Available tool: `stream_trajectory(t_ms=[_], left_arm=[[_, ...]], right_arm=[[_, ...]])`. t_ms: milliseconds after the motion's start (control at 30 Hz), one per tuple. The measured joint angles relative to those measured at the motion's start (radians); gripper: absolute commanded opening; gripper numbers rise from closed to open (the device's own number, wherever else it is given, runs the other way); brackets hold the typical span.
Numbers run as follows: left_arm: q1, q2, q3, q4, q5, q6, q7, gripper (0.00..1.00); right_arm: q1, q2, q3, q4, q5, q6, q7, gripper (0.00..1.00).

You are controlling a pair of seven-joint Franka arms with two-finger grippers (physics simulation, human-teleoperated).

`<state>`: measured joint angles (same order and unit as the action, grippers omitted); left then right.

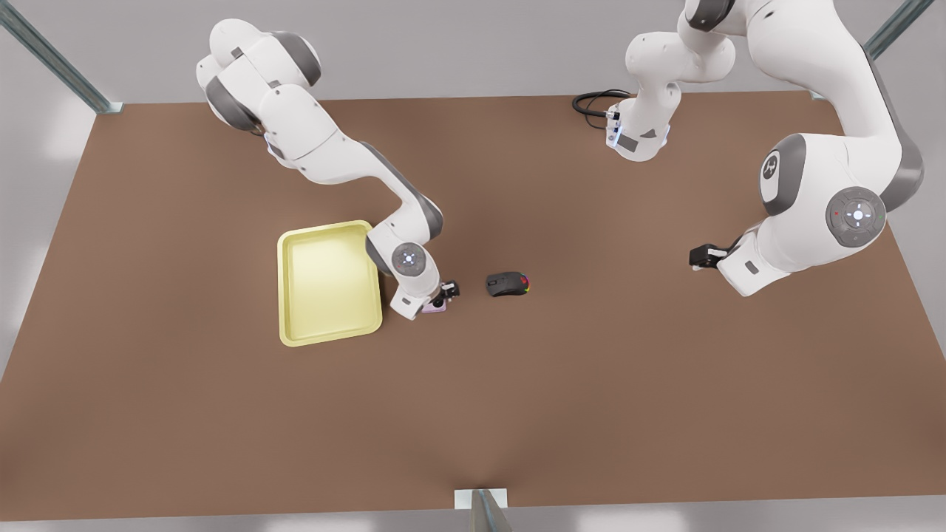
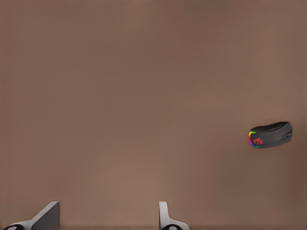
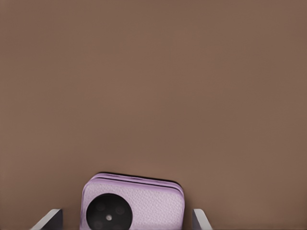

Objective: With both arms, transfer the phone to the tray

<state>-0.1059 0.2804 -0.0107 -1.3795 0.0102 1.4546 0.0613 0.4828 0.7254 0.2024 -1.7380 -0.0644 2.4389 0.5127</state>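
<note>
The pale-pink phone (image 3: 134,203) lies flat on the brown table, one round black camera circle showing. My right gripper (image 3: 127,212) is open and straddles it, with a grey finger (image 3: 50,219) on each side and a small gap to the phone's edges. In the front view that right gripper (image 1: 437,298) is low over the phone (image 1: 434,309), just to the front view's right of the pale yellow tray (image 1: 329,337). My left gripper (image 1: 702,256) hangs open over bare table at the front view's right, with nothing between its fingers (image 2: 48,216).
A black computer mouse (image 1: 507,284) with coloured lights sits on the table between the two grippers, and it is the same mouse (image 2: 270,134) in the left wrist view. A black cable (image 1: 591,103) lies coiled at the back edge.
</note>
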Motion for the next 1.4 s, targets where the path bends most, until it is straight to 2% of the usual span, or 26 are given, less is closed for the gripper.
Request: stream_trajectory(t_ms=[100,267,367,433,600,733,1000,1133,1400], left_arm=[[0.000,0.000,0.000,0.000,0.000,0.001,0.002,1.00],[0.000,0.001,0.000,0.000,0.000,0.001,0.004,1.00],[0.000,0.002,0.000,0.000,0.000,0.001,0.006,1.00],[0.000,0.003,0.000,0.000,0.000,0.001,0.006,1.00],[0.000,0.008,0.000,0.000,0.000,0.005,0.008,1.00],[0.000,0.010,0.000,0.000,0.000,0.010,0.009,1.00],[0.000,0.010,0.000,0.000,0.000,0.016,0.011,1.00],[0.000,0.009,0.000,0.001,0.000,0.016,0.011,1.00],[0.000,0.009,0.000,0.001,0.000,0.017,0.011,1.00]], right_arm=[[0.000,0.001,-0.008,-0.004,-0.001,-0.001,0.008,1.00],[0.002,0.000,-0.011,-0.005,-0.001,-0.003,0.021,0.89],[0.002,-0.002,-0.011,-0.003,0.000,-0.007,0.028,0.89],[0.002,-0.003,-0.011,-0.001,0.001,-0.011,0.032,0.83],[0.002,0.000,-0.011,-0.002,0.002,-0.016,0.039,0.83],[0.002,-0.003,-0.010,0.001,0.006,-0.019,0.042,0.78],[0.002,-0.035,-0.009,0.001,0.013,-0.045,0.042,0.77],[-0.030,-0.127,-0.009,-0.018,0.013,-0.096,0.040,0.77],[-0.235,-0.387,-0.009,-0.320,0.013,-0.166,-0.041,0.77]])
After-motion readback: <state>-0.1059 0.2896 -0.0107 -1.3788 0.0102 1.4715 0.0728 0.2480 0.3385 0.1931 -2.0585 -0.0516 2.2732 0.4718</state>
